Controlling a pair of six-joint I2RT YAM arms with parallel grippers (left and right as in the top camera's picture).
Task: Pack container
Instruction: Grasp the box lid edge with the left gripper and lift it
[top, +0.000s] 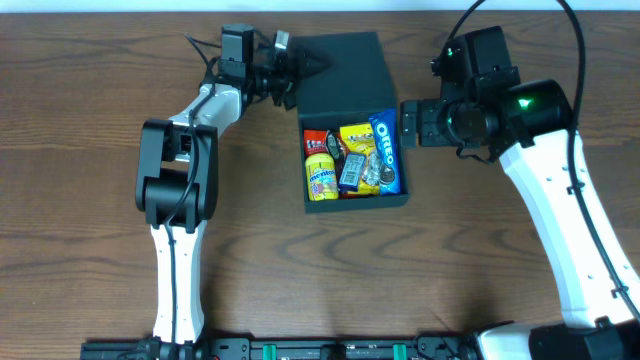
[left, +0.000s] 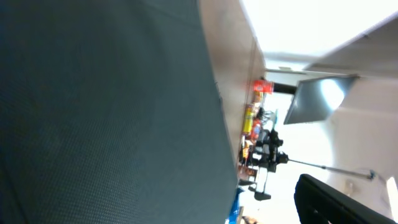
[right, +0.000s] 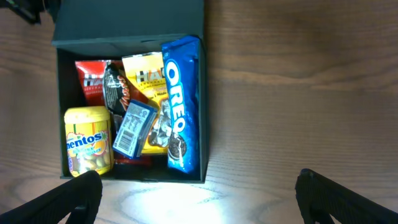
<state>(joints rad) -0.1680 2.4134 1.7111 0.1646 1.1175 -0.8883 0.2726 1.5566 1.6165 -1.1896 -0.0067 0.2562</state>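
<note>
A dark green-black, matte, square cardboard container is set upright near the middle of the wooden table, turned slightly askew. Its hinged lid is opened back toward the far edge, so the inside is left exposed. The cavity is filled with snacks, packed side by side.
</note>
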